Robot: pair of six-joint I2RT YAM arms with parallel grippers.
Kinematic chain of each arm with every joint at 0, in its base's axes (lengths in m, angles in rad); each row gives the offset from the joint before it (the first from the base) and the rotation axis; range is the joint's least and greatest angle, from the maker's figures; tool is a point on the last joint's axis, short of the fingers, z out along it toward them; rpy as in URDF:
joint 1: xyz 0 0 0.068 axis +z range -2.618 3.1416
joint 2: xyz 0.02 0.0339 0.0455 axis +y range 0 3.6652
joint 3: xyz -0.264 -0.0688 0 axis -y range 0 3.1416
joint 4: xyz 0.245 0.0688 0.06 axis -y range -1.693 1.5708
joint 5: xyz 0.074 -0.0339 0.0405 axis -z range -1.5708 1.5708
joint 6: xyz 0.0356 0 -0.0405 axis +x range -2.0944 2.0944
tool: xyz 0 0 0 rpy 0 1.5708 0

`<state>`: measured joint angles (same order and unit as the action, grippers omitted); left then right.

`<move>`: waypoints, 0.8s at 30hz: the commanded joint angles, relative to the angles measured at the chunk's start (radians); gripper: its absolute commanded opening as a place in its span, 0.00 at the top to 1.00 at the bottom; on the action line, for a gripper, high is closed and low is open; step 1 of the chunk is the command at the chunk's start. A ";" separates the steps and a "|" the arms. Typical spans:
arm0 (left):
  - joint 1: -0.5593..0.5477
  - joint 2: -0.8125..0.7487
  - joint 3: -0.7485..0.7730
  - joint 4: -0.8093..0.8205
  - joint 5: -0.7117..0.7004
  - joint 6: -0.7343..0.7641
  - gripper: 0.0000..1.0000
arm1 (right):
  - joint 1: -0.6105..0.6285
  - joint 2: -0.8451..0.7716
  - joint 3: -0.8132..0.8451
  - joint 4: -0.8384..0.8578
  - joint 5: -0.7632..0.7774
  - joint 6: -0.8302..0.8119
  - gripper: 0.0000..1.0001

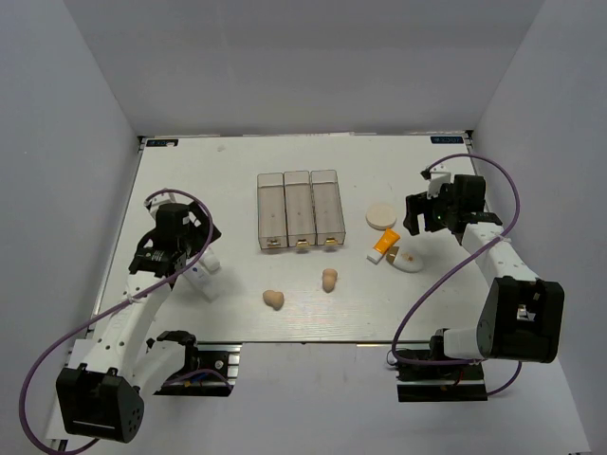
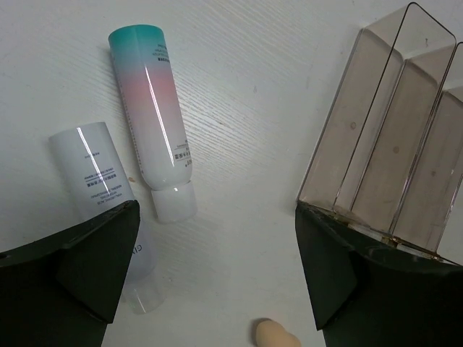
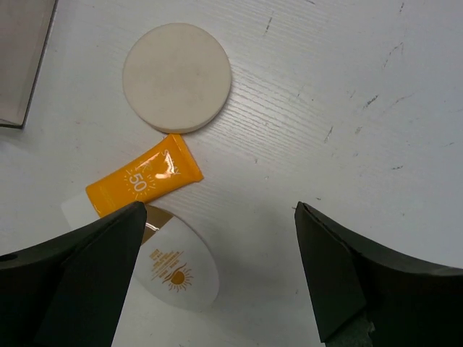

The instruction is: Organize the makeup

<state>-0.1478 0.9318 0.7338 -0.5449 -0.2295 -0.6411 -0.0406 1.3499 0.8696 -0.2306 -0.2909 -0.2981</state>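
Two beige egg-shaped sponges (image 1: 274,300) (image 1: 329,280) lie in front of the clear box. One sponge (image 2: 277,335) shows at the bottom of the left wrist view. A white tube with a pink-teal label (image 2: 153,123) and a second white tube (image 2: 107,199) lie beside my open, empty left gripper (image 2: 217,278) (image 1: 169,254), which hovers above them. The round cream puff (image 3: 177,77) (image 1: 381,216), the orange-white tube (image 3: 145,184) (image 1: 384,245) and the white oval pad (image 3: 177,271) (image 1: 408,261) lie close together. My right gripper (image 3: 221,278) (image 1: 427,223) is open and empty just above and to the right of them.
The clear three-compartment box (image 1: 297,210) lies in the middle of the white table, with its closed, knobbed ends toward the near side; it also shows in the left wrist view (image 2: 394,166). Grey walls stand on three sides of the table.
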 commanded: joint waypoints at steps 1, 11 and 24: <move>0.001 -0.005 0.012 0.008 0.022 -0.006 0.02 | -0.001 0.003 0.032 -0.003 -0.042 -0.038 0.11; 0.001 -0.007 0.019 -0.004 0.028 -0.005 0.02 | 0.001 -0.005 0.048 -0.068 -0.146 -0.202 0.11; 0.001 0.192 0.108 -0.093 -0.050 -0.022 0.52 | 0.007 -0.026 0.019 -0.078 -0.315 -0.202 0.55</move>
<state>-0.1482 1.0790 0.7776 -0.5961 -0.2234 -0.6514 -0.0387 1.3491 0.8810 -0.3195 -0.5552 -0.5037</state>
